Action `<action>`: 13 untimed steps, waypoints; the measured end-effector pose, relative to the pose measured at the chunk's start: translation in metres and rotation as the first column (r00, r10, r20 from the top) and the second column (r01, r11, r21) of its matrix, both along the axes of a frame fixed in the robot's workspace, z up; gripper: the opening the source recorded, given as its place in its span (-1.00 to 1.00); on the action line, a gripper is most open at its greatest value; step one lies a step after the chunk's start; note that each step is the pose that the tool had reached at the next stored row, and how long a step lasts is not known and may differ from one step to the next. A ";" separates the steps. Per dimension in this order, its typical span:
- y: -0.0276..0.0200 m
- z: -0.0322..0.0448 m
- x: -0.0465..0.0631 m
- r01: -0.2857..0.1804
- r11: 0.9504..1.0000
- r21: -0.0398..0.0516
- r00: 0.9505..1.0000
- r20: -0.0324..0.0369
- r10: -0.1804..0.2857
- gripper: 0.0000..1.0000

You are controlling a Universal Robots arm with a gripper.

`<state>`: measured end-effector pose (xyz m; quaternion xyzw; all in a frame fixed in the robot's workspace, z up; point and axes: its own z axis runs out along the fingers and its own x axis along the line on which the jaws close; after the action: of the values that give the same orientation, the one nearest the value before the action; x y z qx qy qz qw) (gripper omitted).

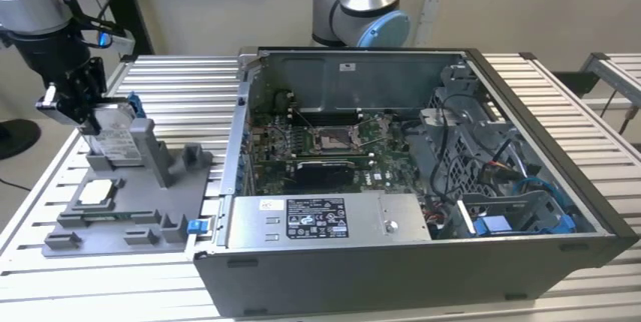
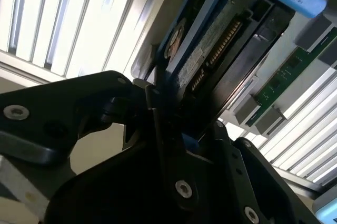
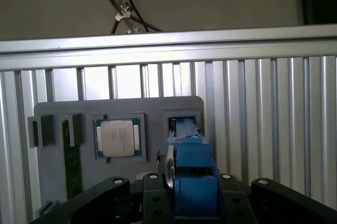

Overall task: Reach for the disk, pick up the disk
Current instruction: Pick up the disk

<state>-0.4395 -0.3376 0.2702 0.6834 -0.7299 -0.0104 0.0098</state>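
Blue-railed flat metal disk point(image 1: 118, 140) stands upright, clasped between black fingers point(image 2: 163, 140)

Even light is brightening the ribbed silver metal table point(image 1: 170, 74); in the second wrist view its slats are glaring white beyond the shadowed black gripper fingers point(image 2: 160, 129).
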 end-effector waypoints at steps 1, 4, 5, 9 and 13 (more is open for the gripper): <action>0.0000 0.0000 0.000 0.000 1.000 0.000 1.000 0.000 0.000 -1.00; 0.0000 0.0000 0.000 0.000 1.000 0.000 1.000 0.000 0.000 -1.00; 0.0000 0.0000 0.000 0.000 1.000 0.001 1.000 0.000 0.000 -1.00; 0.0000 0.0000 0.000 0.000 1.000 0.001 1.000 0.000 0.000 -1.00; 0.0000 0.0000 0.000 0.000 1.000 0.001 1.000 0.000 0.000 -1.00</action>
<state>-0.4395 -0.3376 0.2702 0.6835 -0.7299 -0.0107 0.0095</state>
